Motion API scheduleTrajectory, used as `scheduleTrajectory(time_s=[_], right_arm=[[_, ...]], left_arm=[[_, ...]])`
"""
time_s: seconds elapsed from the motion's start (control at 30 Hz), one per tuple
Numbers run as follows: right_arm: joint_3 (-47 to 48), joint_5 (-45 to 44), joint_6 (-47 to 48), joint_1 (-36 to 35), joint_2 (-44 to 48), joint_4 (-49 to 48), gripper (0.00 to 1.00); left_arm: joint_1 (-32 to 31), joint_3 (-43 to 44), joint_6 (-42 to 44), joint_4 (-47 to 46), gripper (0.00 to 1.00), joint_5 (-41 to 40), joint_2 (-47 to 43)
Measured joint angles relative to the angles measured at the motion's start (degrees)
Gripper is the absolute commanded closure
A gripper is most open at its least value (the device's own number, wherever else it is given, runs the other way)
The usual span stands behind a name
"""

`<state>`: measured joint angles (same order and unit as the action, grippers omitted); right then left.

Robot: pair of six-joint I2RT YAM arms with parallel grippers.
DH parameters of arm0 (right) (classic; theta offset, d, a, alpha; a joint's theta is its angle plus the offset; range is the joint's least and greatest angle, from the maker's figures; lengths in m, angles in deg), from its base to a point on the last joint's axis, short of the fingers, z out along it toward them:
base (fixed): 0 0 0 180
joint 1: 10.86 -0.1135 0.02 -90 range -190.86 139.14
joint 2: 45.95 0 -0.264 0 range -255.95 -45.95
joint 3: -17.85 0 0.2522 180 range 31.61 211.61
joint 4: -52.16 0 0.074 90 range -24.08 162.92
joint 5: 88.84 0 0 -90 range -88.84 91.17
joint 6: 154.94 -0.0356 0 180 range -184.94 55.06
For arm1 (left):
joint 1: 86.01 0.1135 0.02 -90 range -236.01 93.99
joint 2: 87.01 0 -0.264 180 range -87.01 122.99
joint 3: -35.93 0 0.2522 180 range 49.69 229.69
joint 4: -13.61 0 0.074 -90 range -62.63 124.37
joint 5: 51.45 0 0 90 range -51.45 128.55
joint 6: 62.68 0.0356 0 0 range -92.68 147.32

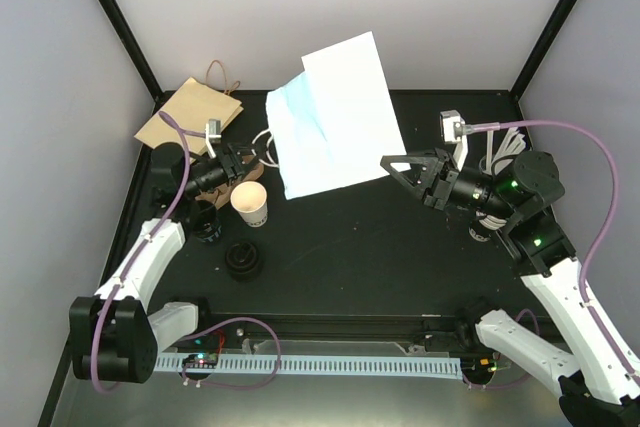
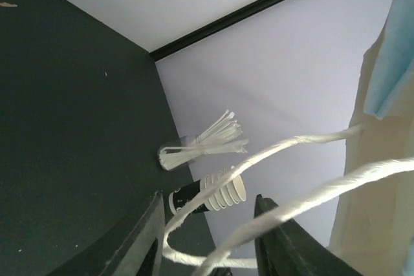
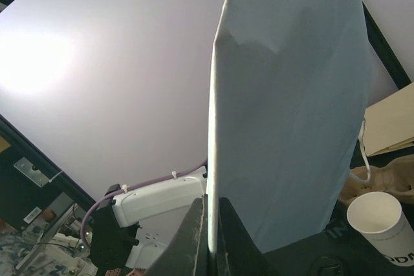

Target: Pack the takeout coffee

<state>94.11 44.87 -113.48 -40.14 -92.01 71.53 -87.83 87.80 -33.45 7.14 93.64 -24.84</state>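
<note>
Two cups stand at the left of the table (image 1: 380, 247), and the one that counts seems to be the takeout coffee (image 1: 205, 217), the dark-lidded one just beside the left forearm. Its white body barely shows from above, so that reading is a judgement. A lidless white cup (image 1: 250, 203) stands next to it, with the loose black lids (image 1: 243, 259) nearer the arm bases. Neither gripper is on the coffee. The right gripper (image 1: 392, 163) is closed flat on the side edge of the white paper bag (image 1: 335, 117) and holds it up off the table. The left gripper (image 2: 208, 208) stands partly open with the bag's twine handles (image 2: 291, 211) running between its fingers, the gap wider than the cord and no pinch visible. The cup should be light and its thin paper wall should dent under a hard squeeze. Whether it holds liquid cannot be told, so it is best treated as full and kept upright. The lid is probably only pressed on, so lifting by it risks popping it off. The taper lets a loose grip slide upward, so the better hold looks to be across the body, high up just under the lid, where the rolled rim stiffens the wall, with moderate force.
</note>
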Motion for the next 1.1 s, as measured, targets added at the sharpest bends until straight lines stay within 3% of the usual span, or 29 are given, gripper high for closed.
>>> scheduleTrajectory(time_s=[0.13,0.17,0.23,0.3,0.37,0.4,0.47,0.57,0.73,1.0,1.1], right_arm=[[-0.4,0.0,0.0,0.0,0.0,0.0,0.98],[-0.4,0.0,0.0,0.0,0.0,0.0,0.95],[-0.4,-0.1,0.1,0.0,0.1,0.4,0.83],[-0.5,-0.9,1.0,0.0,0.2,1.4,0.81],[-0.6,-3.1,2.7,0.0,0.7,3.8,0.68],[-0.7,-4.7,3.8,0.0,1.1,5.4,0.67],[-1.3,-9.3,6.4,0.0,2.2,9.0,0.62],[-4.2,-18.1,9.8,0.0,4.3,14.0,0.42],[-10.8,-30.4,12.9,0.0,4.7,21.1,0.22],[-16.2,-37.9,15.6,0.0,1.5,28.4,0.01],[-16.2,-41.0,16.8,0.0,1.5,30.0,0.00]], left_arm=[[-0.2,0.0,0.2,0.1,0.96,-0.2,0.6],[-0.2,0.0,0.3,0.4,0.98,-0.2,0.7],[-0.2,0.4,1.4,1.6,0.98,-0.6,0.9],[-0.2,1.1,2.6,4.0,0.98,-1.1,0.9],[-0.2,1.9,4.2,6.7,0.98,-1.8,0.6],[-0.2,2.1,4.9,7.9,0.99,-2.3,0.3],[-0.4,2.3,6.8,11.1,0.98,-3.6,-1.0],[-1.6,3.8,10.2,17.6,0.98,-6.1,-3.5],[-6.2,7.3,13.7,22.3,0.99,-7.8,-5.5],[-17.3,13.4,16.9,26.3,0.98,-9.7,-3.8],[-19.6,15.5,17.4,27.1,0.98,-10.1,-2.5]])
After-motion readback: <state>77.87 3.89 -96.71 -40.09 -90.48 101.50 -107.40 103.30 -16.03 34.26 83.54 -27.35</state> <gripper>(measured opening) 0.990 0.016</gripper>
